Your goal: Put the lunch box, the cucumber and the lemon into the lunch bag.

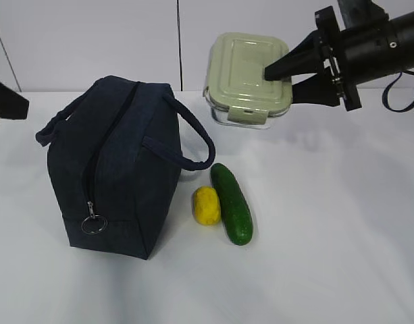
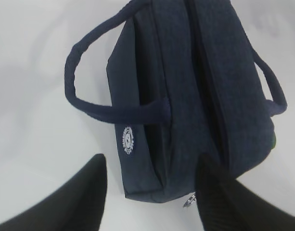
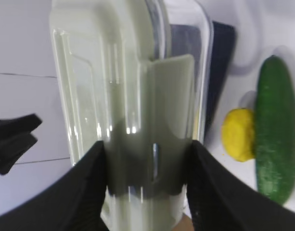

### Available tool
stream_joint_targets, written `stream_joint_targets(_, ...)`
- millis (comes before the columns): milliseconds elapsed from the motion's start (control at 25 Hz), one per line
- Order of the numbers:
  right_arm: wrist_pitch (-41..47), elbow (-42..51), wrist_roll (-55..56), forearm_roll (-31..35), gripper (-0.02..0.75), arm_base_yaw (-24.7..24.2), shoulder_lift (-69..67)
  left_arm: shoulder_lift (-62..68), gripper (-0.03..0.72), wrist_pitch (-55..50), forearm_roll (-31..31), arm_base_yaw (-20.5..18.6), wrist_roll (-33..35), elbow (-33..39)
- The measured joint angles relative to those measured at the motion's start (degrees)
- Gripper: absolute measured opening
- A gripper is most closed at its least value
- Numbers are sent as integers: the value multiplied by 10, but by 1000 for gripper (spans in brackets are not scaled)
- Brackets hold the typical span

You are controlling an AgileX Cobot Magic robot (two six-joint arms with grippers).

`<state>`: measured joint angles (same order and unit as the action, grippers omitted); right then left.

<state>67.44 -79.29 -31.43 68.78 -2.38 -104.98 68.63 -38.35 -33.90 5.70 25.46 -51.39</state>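
Above table: lunch box (image 1: pixel 247 77), sage-green lid, clear base; tilted.

lunch box (image 1: pixel 247 77) aloft, tilted | lemon (image 1: pixel 207 206) touching cucumber (image 1: pixel 231 203) | lunch bag (image 1: pixel 115 165) unzipped

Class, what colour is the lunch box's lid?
Pale sage green; the lunch box shows best in the exterior view.

Right gripper (image 1: pixel 293 75) raised, clamped; left apparently open.
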Motion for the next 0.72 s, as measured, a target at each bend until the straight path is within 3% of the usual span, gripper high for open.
stream_joint_targets(280, 0, 0, 1, 52, 369, 37, 0, 119, 408, -56, -50, 0, 47, -95)
stream_joint_targets(720, 0, 0, -13, 105, 369, 80, 0, 258, 398, -102, -93, 0, 88, -178)
